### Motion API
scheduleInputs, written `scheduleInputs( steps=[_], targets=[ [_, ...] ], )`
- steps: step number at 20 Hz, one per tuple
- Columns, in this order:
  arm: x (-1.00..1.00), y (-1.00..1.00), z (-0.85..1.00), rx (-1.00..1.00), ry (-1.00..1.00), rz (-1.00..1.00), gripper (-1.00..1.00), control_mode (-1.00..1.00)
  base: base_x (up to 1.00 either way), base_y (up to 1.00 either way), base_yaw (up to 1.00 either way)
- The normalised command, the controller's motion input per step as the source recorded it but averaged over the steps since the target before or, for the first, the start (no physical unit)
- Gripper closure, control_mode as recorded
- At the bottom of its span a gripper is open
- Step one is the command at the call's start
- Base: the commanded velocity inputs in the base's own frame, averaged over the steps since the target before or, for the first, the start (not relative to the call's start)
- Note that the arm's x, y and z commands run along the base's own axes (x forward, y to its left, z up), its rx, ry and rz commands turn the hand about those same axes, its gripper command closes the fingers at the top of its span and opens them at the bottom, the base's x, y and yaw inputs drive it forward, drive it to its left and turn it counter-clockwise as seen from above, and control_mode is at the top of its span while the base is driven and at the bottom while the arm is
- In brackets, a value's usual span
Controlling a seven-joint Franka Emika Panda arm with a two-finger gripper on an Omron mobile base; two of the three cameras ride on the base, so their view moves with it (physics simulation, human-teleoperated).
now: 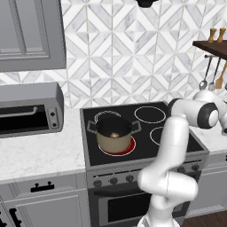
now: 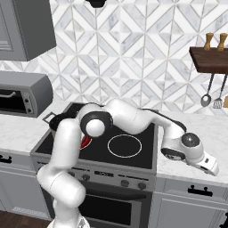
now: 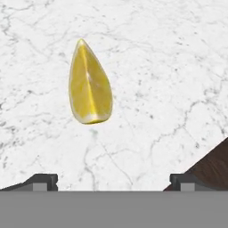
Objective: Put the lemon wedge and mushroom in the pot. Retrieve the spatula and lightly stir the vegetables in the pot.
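Note:
The lemon wedge [image 3: 90, 84] lies on the white marble counter, bright yellow, its point away from me. My gripper [image 3: 112, 182] hovers over it, open, with nothing between the fingertips [image 3: 42, 181]; the wedge sits ahead of them and a little left of centre. In the right base view my hand [image 2: 205, 163] hangs low over the counter right of the stove. The beige pot [image 1: 114, 133] stands on the front left burner, and a small tan lump in it is the mushroom [image 1: 115, 135]. The pale spatula [image 2: 217, 103] hangs under the wooden shelf.
The floor beyond the counter's front edge shows as a dark brown corner [image 3: 213, 165] by my right fingertip. A silver spoon [image 2: 205, 99] hangs beside the spatula under the shelf [image 2: 209, 60]. A toaster oven [image 1: 27, 110] stands left of the stove [image 1: 146, 128].

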Motion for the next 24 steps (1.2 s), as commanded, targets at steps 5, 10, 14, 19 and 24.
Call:
scheduleInputs(
  steps=[5,10,14,19,24],
  targets=[
    [0.60,0.00,0.00,0.01,0.03,0.00,-1.00,-1.00,0.00,0.00,0.00],
    [0.66,-0.01,-0.13,0.00,0.09,0.00,-1.00,-1.00,0.00,0.00,0.00],
    [0.49,-0.04,-0.18,0.00,0.08,0.00,-1.00,-1.00,0.00,0.00,0.00],
    [0.26,-0.17,-0.17,0.03,0.04,0.00,-1.00,-1.00,0.00,0.00,0.00],
    [0.12,-0.18,-0.19,0.05,0.02,0.00,1.00,-1.00,0.00,0.00,0.00]
  ],
)
